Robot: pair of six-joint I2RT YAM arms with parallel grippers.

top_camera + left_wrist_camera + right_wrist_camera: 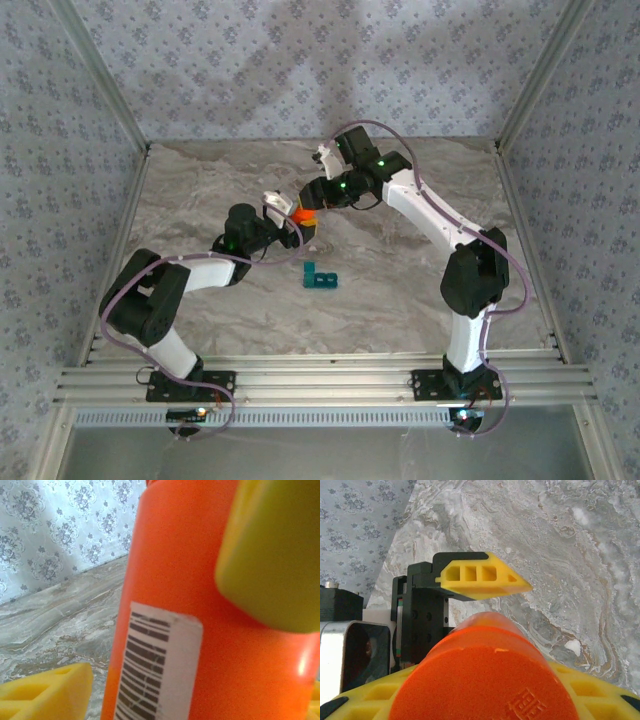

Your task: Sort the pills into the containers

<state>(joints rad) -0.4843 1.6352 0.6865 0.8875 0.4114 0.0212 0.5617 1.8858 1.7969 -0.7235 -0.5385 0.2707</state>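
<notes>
The teal containers (321, 277) lie on the marble table (420, 300), in front of both grippers. No pills can be made out. An orange bottle (305, 213) (200, 630) with a barcode label is held between the two arms. My left gripper (285, 218) is closing around the bottle's body, and one of its yellow fingers (45, 692) is near the left side. From the other side, my right gripper (316, 200) is shut on the bottle's body, near the cap (485, 680). Its yellow fingers (365, 700) flank the body.
Patterned walls enclose the table on three sides. An aluminium rail (320, 380) runs along the near edge where the arm bases are bolted. Open marble lies to the right of the containers and at the far back.
</notes>
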